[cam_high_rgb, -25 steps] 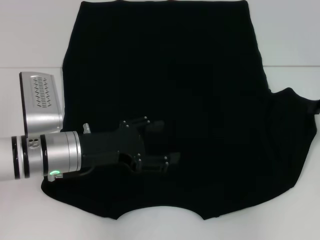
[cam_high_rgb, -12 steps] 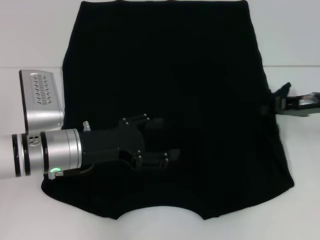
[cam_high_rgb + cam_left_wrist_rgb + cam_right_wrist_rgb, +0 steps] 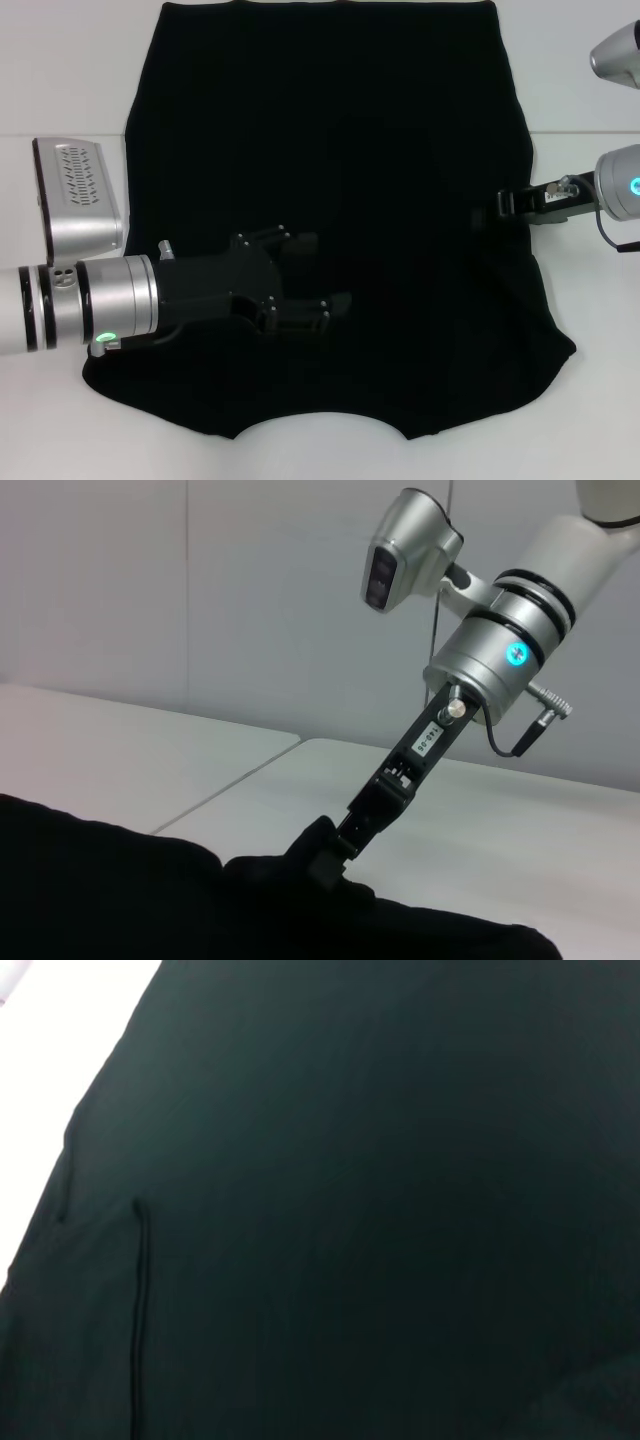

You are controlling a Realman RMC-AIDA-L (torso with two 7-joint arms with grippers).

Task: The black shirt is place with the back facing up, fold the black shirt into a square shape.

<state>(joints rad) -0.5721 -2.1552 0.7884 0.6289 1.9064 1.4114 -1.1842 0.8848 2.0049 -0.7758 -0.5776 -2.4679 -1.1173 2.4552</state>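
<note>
The left gripper (image 3: 325, 280), jaws apart, hovered over the near left of the large soft black cloth shirt (image 3: 380, 150) spread across the white table (image 3: 60, 70), while the right gripper (image 3: 500, 208) pinched its right edge, nearer the unfolded side.

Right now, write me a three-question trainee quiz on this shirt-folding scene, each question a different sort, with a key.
1. True or false: the left end effector is over the black shirt.
2. Multiple choice: which edge of the shirt does the right end effector meet? A) the robot's right side edge B) the far edge C) the near edge
3. Fill in: the shirt lies on a ____ table.

Key: 1 true; 2 A; 3 white
</note>
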